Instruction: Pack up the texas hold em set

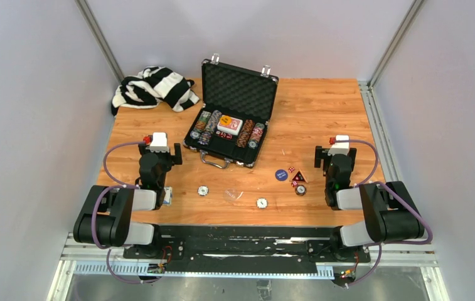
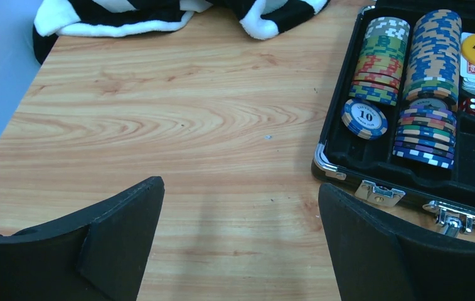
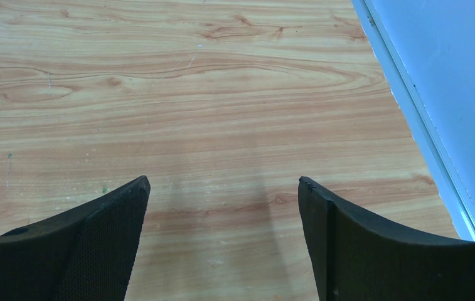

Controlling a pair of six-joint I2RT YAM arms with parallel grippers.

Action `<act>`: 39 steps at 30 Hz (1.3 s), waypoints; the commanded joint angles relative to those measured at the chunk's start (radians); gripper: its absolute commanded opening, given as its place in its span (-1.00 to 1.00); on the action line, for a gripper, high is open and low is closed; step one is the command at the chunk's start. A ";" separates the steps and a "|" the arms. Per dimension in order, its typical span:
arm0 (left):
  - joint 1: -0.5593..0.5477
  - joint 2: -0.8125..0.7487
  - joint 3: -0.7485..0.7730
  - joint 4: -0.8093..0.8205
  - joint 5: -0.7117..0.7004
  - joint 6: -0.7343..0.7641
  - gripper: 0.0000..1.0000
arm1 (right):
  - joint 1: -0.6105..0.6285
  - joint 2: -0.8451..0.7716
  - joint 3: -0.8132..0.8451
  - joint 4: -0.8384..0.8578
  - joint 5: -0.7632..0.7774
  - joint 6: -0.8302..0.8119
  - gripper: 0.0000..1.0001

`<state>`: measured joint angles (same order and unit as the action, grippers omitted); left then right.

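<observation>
Your left fingers (image 2: 122, 232) and right fingers (image 3: 106, 241) stand apart, empty. Collecting looks yet to start: lift the nearest loose chip (image 1: 202, 190) into the open briefcase (image 1: 238, 91).

Crumpled black-and-white striped cloth (image 1: 153, 88) at far left corner of wooden table (image 1: 322, 113).

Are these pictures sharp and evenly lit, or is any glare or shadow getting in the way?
Top view: soft, even light, no glare; loose pieces on the brown wooden table look tiny. Left wrist view: multicoloured poker chips in the small black briefcase are crisp; the left fingers are dark. Right wrist view: right fingers cast faint, soft shadows.
</observation>
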<state>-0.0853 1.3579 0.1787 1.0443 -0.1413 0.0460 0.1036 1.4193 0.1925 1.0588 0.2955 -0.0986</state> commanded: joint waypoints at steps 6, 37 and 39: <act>0.005 0.004 0.016 0.020 0.002 0.013 0.96 | -0.012 0.004 0.012 0.032 -0.002 -0.011 0.74; -0.069 -0.460 0.439 -0.804 -0.166 -0.264 0.96 | 0.169 -0.295 0.576 -0.977 -0.397 0.420 0.71; -0.063 -0.330 0.515 -0.840 -0.188 -0.272 0.96 | 0.188 -0.204 0.636 -0.985 -0.437 0.461 0.52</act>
<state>-0.1482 0.8215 0.6125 0.3382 -0.2783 -0.2020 0.2535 1.0645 0.7517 0.2882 0.0189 0.2428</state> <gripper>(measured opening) 0.980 0.827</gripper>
